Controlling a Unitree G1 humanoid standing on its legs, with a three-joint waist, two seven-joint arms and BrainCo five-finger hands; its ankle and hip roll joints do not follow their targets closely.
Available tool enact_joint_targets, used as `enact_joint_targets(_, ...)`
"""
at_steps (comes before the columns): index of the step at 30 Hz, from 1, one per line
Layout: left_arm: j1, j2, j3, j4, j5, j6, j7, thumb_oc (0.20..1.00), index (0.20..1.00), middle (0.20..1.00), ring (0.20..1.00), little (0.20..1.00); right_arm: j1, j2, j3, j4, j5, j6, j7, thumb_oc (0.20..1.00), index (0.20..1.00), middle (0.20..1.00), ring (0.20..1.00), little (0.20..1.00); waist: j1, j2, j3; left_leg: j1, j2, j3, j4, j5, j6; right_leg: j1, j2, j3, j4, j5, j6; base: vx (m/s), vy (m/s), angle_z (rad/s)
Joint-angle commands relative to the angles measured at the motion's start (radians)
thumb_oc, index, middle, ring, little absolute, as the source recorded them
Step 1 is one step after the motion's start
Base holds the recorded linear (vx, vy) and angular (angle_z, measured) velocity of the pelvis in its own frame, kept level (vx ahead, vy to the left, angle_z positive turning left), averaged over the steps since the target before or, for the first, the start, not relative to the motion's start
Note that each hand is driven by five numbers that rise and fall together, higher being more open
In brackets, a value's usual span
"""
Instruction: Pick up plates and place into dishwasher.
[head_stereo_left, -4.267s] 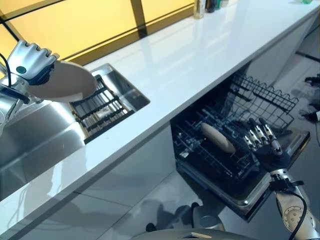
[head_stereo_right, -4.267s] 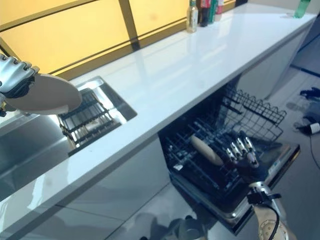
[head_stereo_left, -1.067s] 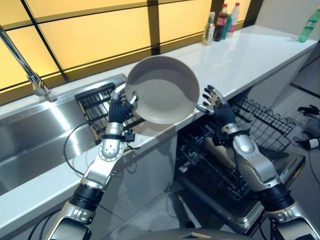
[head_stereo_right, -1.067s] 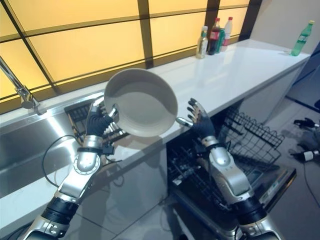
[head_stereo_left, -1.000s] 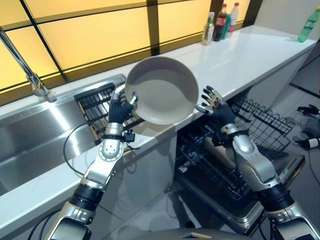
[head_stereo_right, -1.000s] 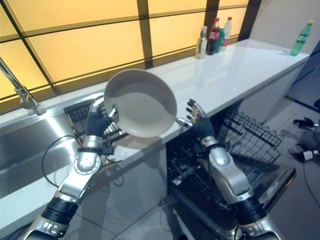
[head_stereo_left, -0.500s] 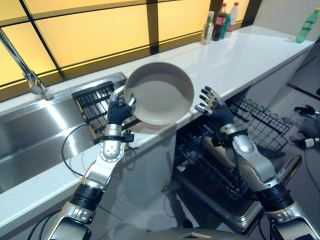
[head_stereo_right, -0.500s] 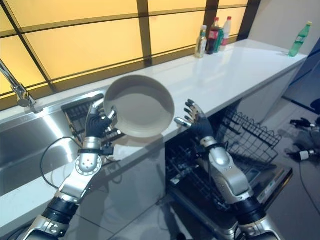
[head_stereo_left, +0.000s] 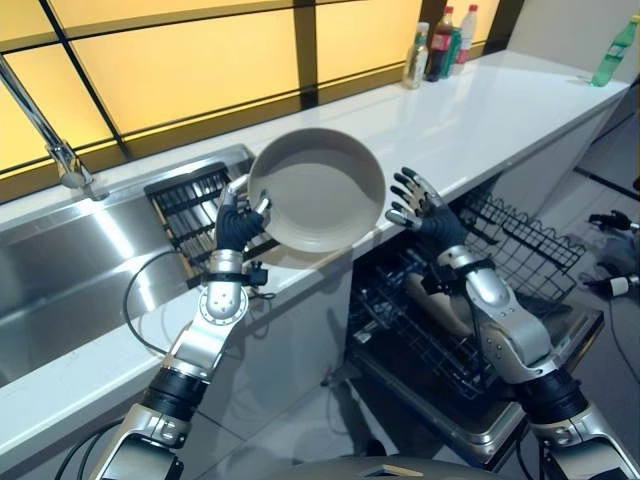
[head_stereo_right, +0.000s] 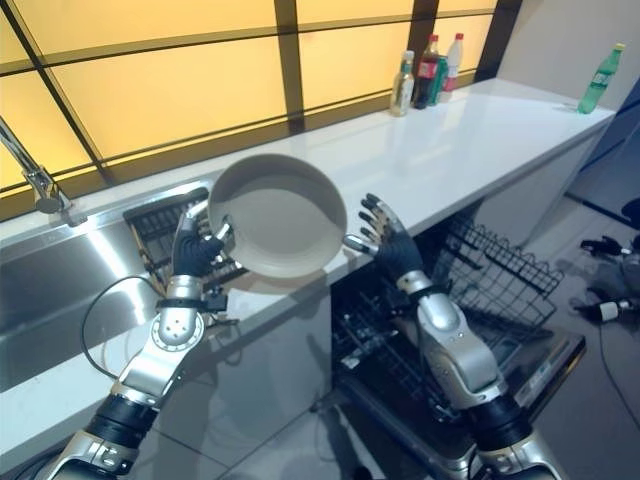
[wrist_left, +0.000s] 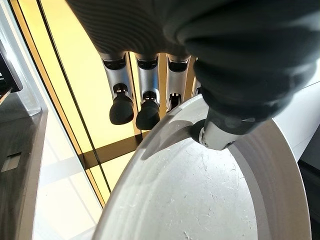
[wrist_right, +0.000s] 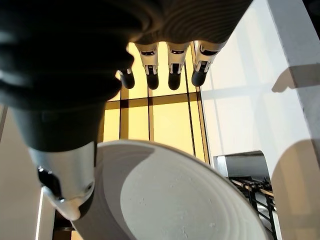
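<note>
Yellow window panes run behind a long white desk (head_stereo_left: 480, 110), with a steel sink (head_stereo_left: 90, 270) and its dark rack (head_stereo_left: 195, 205) at about nine o'clock and a few bottles (head_stereo_left: 440, 45) far off near one o'clock. Below the desk, toward four o'clock, the dishwasher (head_stereo_left: 470, 320) stands open, its wire basket (head_stereo_left: 520, 225) pulled out and one plate in the rack (head_stereo_left: 440, 305) already lying there.

I hold the grey plate (head_stereo_left: 318, 188) up in front of me, above the desk edge, tilted so its hollow faces me. My left hand (head_stereo_left: 238, 225) pinches its rim at about eight o'clock: in the left wrist view my thumb (wrist_left: 220, 132) presses inside the rim while my fingers (wrist_left: 135, 107) reach behind it. My right hand (head_stereo_left: 420, 205) waits at the plate's three o'clock edge, fingers spread and straight; from the eye views I cannot tell whether the tips touch the rim or sit just beside it.

I judge this to be the handover step, midway between sink and dishwasher. Next, my right hand needs to close thumb and fingers over that rim firmly before my left lets go, then carry the plate down toward four o'clock and stand it in a free slot beside the other one.
</note>
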Motion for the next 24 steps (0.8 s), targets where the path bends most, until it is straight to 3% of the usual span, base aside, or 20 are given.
enact_joint_targets(1,-0.116,-0.007,-0.034,0.009,0.027,-0.059,-0.006,0.200,0.200,0.200,0.200,0.200,-0.107,0.042,0.018,-0.055,0.019,-0.035,0.005,1.000,1.000,1.000,1.000,1.000,0.002,-0.028,-0.036,-0.048,-0.066,-0.080,0.004,-0.010,0.094,-0.012,-0.003,-0.033,0.117,-0.065,0.043,0.00,0.000,0.00)
enact_joint_targets(11,-0.141,-0.041,-0.094,-0.003,-0.023,-0.062,-0.048,0.200,0.200,0.200,0.200,0.200,-0.180,0.084,0.078,-0.037,0.032,0.020,-0.027,1.000,1.000,1.000,1.000,1.000,0.016,-0.029,-0.037,-0.048,-0.067,-0.082,0.004,-0.011,0.095,-0.009,-0.009,-0.045,0.117,-0.066,0.044,0.00,0.000,0.00)
enact_joint_targets(18,-0.154,-0.052,-0.130,0.003,-0.031,-0.064,-0.066,0.200,0.200,0.200,0.200,0.200,-0.218,0.102,0.101,-0.021,0.034,0.024,-0.034,1.000,1.000,1.000,1.000,1.000,0.022,-0.029,-0.039,-0.047,-0.067,-0.081,0.004,-0.012,0.094,-0.007,-0.012,-0.050,0.117,-0.066,0.046,0.00,0.000,0.00)
enact_joint_targets(19,-0.156,-0.052,-0.134,0.004,-0.031,-0.062,-0.065,0.200,0.200,0.200,0.200,0.200,-0.223,0.103,0.103,-0.020,0.037,0.023,-0.040,0.925,0.925,0.925,0.925,0.925,0.023,-0.028,-0.039,-0.046,-0.067,-0.081,0.004,-0.012,0.094,-0.006,-0.012,-0.050,0.117,-0.066,0.046,0.00,0.000,0.00)
enact_joint_targets(20,-0.157,-0.052,-0.138,0.004,-0.032,-0.061,-0.062,0.200,0.200,0.200,0.200,0.200,-0.229,0.106,0.104,-0.018,0.041,0.022,-0.045,0.457,0.457,0.457,0.457,0.457,0.024,-0.028,-0.039,-0.046,-0.067,-0.081,0.004,-0.012,0.094,-0.005,-0.013,-0.051,0.117,-0.066,0.047,0.00,0.000,0.00)
enact_joint_targets(21,-0.156,-0.052,-0.139,0.005,-0.029,-0.061,-0.060,0.200,0.200,0.200,0.200,0.200,-0.231,0.108,0.104,-0.017,0.034,0.024,-0.040,0.200,0.200,0.200,0.200,0.200,0.025,-0.028,-0.040,-0.046,-0.067,-0.081,0.004,-0.013,0.094,-0.005,-0.013,-0.051,0.117,-0.067,0.047,0.00,0.000,0.00)
enact_joint_targets(24,-0.152,-0.049,-0.137,0.001,-0.029,-0.059,-0.057,0.200,0.200,0.200,0.200,0.200,-0.230,0.106,0.106,-0.022,0.030,0.033,-0.024,0.200,0.200,0.200,0.200,0.200,0.026,-0.028,-0.042,-0.047,-0.068,-0.082,0.004,-0.014,0.095,-0.006,-0.014,-0.052,0.117,-0.067,0.049,0.00,0.000,0.00)
